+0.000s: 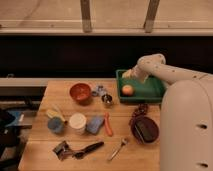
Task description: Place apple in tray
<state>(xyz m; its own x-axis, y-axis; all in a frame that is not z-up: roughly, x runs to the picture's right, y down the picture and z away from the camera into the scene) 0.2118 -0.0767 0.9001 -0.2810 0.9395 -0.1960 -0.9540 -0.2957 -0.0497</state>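
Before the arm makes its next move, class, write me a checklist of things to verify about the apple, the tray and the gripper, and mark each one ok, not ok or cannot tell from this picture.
1. Apple lies inside the green tray: ok.
2. Apple sits on the tray floor, not on the rim: ok, it is in the left half of the tray.
3. Gripper is apart from the apple: ok, it is above the tray's back left corner, with a gap to the apple.
4. Gripper holds nothing: cannot tell.
5. Tray rests fully on the table: cannot tell, the arm hides its right end.
6. Red-orange bowl is out of the tray's way: ok, it stands to the left.
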